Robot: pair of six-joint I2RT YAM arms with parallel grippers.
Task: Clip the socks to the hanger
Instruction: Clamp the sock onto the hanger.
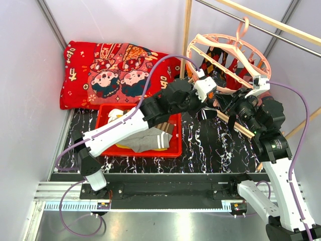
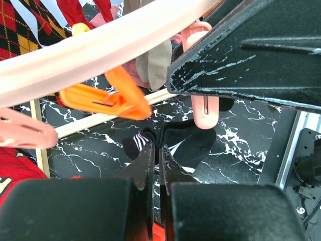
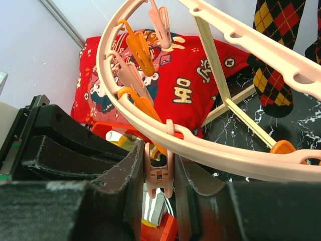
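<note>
A black marble-patterned table [image 1: 215,145] carries a big red cartoon-print cushion [image 1: 115,70] at its far left corner. A large round pale-pink plastic ring hanger [image 3: 225,159] hangs by its hook from a thin grey metal rod over the far right corner. A red plastic tray [image 1: 150,153] sits toward the near left edge and holds a grey fabric sock [image 1: 148,138] on top of others. Red-and-black argyle socks [image 3: 273,55] dangle from the hanger's far side.

Both arms reach up to the near rim of the ring. The right gripper [image 3: 159,155] has its fingers narrowed onto a small pink plastic clip [image 3: 159,183] hanging from the rim, one finger pressing on each side. The left gripper [image 2: 156,153] is just beside it and below the rim, with its fingers pressed together on a bunched black sock with white stripes [image 2: 185,143], which hangs above the table. An orange clip [image 2: 108,98] dangles nearby.
</note>
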